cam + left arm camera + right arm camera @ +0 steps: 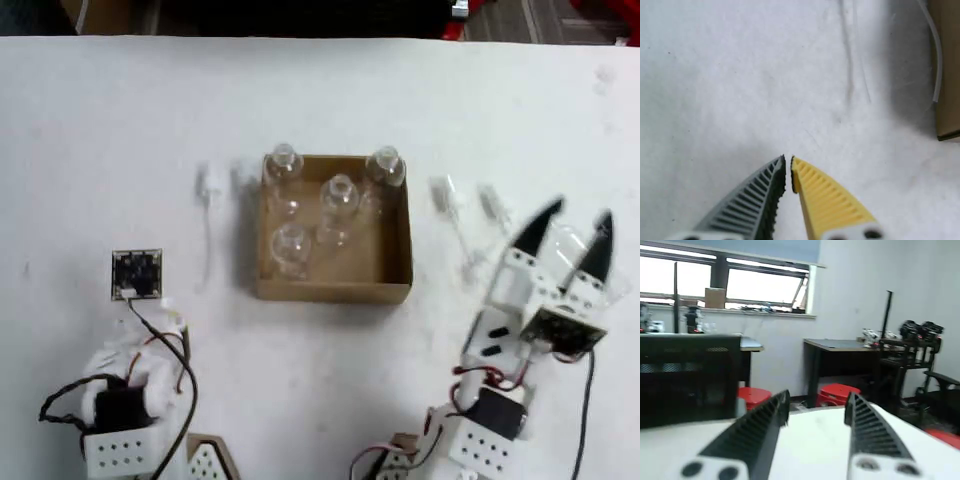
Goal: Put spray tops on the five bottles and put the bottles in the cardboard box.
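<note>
A cardboard box (335, 290) sits mid-table with several clear bottles standing in it without tops, such as one (340, 196) in the middle and one (292, 246) nearer the front. One spray top (210, 186) lies left of the box, its tube (938, 55) running along the box corner (947, 100). Two more spray tops (445, 196) (492, 206) lie to the right. My right gripper (570, 230) (817, 410) is open, raised and tilted up right of them. A faint clear shape (568, 250) shows between its fingers from above. My left gripper (788, 172) is shut over bare table.
The white table (100, 120) has free room at the far side and the left. The left arm's camera module (137, 273) and body (125, 410) stand at the front left, and the right arm's base (480, 420) at the front right.
</note>
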`<state>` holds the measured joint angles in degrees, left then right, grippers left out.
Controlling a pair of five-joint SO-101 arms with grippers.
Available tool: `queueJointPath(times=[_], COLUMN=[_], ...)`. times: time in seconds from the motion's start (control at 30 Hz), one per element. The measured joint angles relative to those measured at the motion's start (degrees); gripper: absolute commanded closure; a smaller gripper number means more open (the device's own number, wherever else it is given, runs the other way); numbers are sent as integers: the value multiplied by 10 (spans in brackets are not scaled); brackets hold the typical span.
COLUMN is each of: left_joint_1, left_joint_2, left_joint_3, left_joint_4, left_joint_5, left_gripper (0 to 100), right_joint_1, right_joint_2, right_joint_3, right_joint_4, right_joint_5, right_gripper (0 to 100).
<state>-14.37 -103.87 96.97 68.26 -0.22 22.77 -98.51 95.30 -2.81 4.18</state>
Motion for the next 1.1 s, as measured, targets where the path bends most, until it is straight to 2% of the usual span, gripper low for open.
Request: queueJointPath(times=[0.2,0.33,0.53,0.7,0.83,0.9,1.1], left_joint_1=[0,0,0,0,0,0,0], left_joint_2=[0,0,0,0,0,0,0], left_joint_3=[0,0,0,0,0,0,0], left_joint_4=[0,0,0,0,0,0,0], left_joint_5=[0,0,0,0,0,0,0], left_gripper=[976,976,976,976,976,976,976], right_joint_1=[137,175,176,175,162,160,141], right_joint_2=[-20,-22,-25,-26,-26,-26,21], right_joint_3=[12,12,13,13,13,-2,-156], right_joint_4=[68,156,336,345,314,308,411], right_joint_5=[0,0,0,11,109,130,185], right_gripper=[841,840,840,844,844,844,844])
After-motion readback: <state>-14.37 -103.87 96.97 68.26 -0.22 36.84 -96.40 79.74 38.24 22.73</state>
